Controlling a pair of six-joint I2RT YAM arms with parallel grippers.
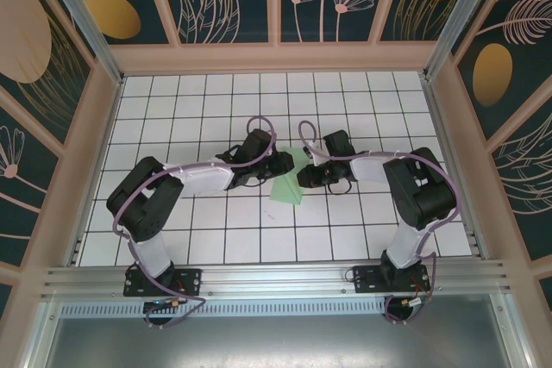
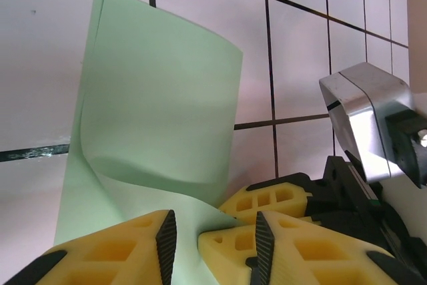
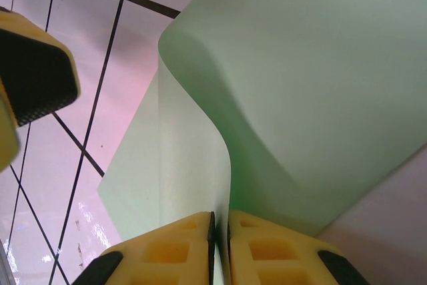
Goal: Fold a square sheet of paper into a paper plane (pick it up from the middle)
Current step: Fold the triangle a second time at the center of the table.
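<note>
Square sheet of paper [image 1: 289, 180], thin, pale mint-green: loosely doubled over, apparently uncreased.
Right gripper [image 3: 220, 248], at 3 o'clock, pinches its edge; left gripper [image 2: 212, 241], at 9 o'clock, stands parted; plane folds remain.

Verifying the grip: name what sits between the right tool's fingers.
The square sheet of paper: its edge is pinched between the right tool's fingers, seen in the right wrist view.
</note>
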